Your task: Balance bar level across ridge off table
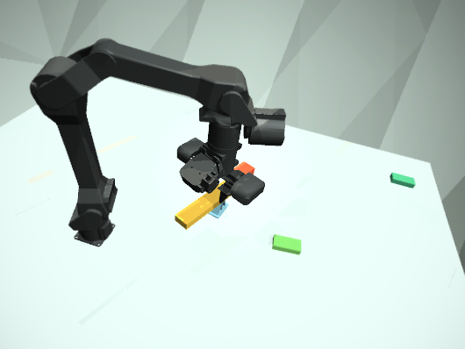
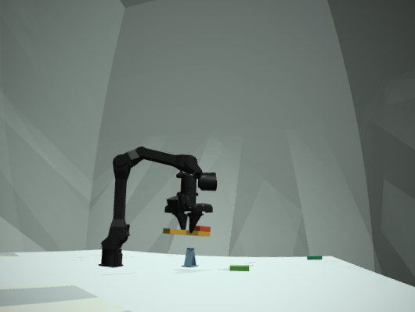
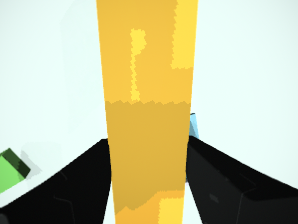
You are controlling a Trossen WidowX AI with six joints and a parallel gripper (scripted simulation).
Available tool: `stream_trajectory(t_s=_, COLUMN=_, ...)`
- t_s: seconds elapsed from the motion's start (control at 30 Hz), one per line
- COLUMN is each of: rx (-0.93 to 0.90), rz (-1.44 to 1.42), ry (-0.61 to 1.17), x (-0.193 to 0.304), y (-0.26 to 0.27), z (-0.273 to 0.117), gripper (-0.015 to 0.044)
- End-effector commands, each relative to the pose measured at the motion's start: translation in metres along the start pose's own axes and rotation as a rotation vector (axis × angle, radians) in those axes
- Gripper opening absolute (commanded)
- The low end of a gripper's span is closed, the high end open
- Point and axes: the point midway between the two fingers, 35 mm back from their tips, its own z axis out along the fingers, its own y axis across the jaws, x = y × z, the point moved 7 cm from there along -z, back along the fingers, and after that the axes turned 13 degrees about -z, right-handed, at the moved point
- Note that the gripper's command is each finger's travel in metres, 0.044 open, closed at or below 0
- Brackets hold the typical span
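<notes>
Overhead, my black parallel-jaw gripper [image 1: 222, 193] [image 2: 187, 230] [image 3: 147, 146] is clamped on a long, yellow-orange rectangular bar [image 1: 197, 210] [image 2: 176, 232] [image 3: 145, 80], which hangs nearly level above the small blue ridge stand [image 1: 218, 212] [image 2: 189, 259] [image 3: 194, 126], apart from it. A red-orange rectangular block [image 1: 246, 167] [image 2: 203, 228] sits atop one end of the bar. On the white table [image 1: 219, 298] [image 2: 219, 292], a light green rectangular block [image 1: 287, 245] [image 2: 239, 268] [image 3: 11, 170] lies near the stand, a darker green one [image 1: 403, 180] [image 2: 314, 257] well apart.

Two green blocks, light [image 1: 286, 245] [image 2: 239, 268] [image 3: 11, 172] and dark [image 1: 402, 180] [image 2: 314, 257], apparently flat, well apart.
</notes>
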Motion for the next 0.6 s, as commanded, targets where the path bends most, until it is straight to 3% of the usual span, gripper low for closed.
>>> stream_trajectory(t_s=0.0, rx=-0.002, rz=-0.055, ry=-0.002, x=0.015, y=-0.007, z=-0.001, gripper=0.0000)
stream_trajectory(t_s=0.57, rx=-0.001, rz=-0.204, ry=0.000, x=0.049, y=-0.027, z=0.003, gripper=0.0000)
